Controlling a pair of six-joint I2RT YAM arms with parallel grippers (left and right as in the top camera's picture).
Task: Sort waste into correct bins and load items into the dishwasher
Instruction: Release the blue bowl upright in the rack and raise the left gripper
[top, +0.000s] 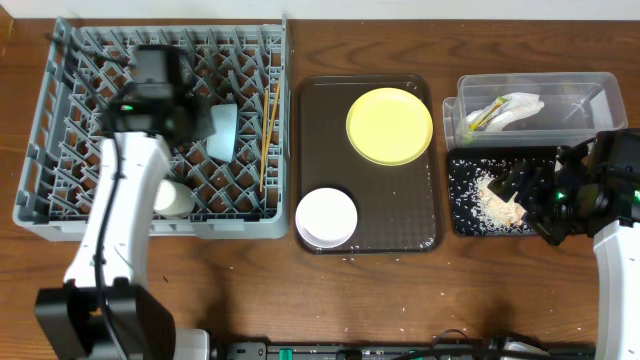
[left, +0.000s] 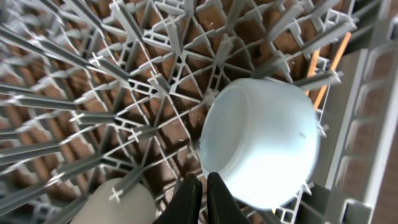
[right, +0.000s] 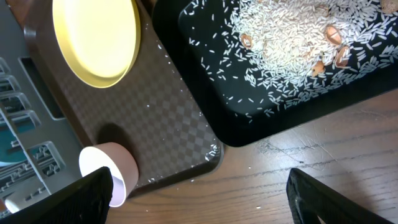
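Holds the left jaws pressed together and empty just beside the light blue bowl (left: 258, 146), tipped among the pegs of the grey dish rack (top: 240, 222) along the surface's left edge, near the chopsticks (top: 267, 130) and small white cup (top: 175, 198). Spreads the right jaws wide apart on nothing above the black tray (right: 211, 93) of rice scraps (right: 286, 37) by the right edge, with the yellow plate (right: 96, 37) and cream-white bowl (right: 106, 174) on the brown serving tray (right: 161, 106) midway between those edges. Expect both light, stiff and slippery; pinch the plate by its raised rim, the bowl across its wall, firmly.
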